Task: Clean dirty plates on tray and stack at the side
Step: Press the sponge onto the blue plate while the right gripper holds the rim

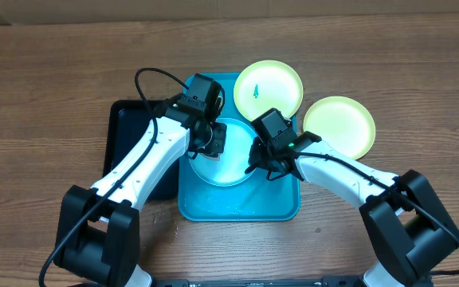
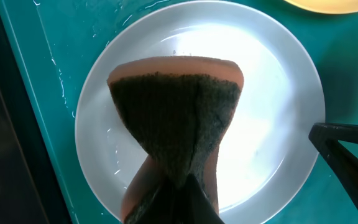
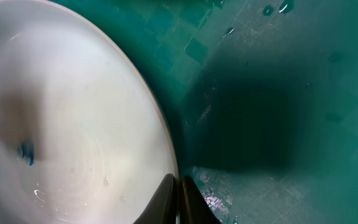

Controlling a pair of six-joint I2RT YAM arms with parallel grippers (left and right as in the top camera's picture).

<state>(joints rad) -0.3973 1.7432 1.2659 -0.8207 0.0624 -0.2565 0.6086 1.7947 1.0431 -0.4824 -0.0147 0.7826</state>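
The light blue plate (image 1: 228, 169) lies on the turquoise tray (image 1: 241, 206). My left gripper (image 1: 213, 140) is shut on an orange sponge (image 2: 176, 118) with a dark scouring face, held over the plate (image 2: 278, 112). My right gripper (image 1: 256, 159) pinches the plate's right rim (image 3: 73, 112), one finger on each side (image 3: 179, 196). A small teal smudge (image 3: 26, 153) marks the plate. One lime-green plate (image 1: 268, 88) with a teal smudge lies at the tray's far edge. The other lime-green plate (image 1: 339, 126) lies on the table to the right.
A smaller black tray (image 1: 127, 135) lies against the turquoise tray's left side, under my left arm. Water droplets dot the tray floor (image 3: 278, 93). My right gripper's fingers show at the right edge of the left wrist view (image 2: 347, 155).
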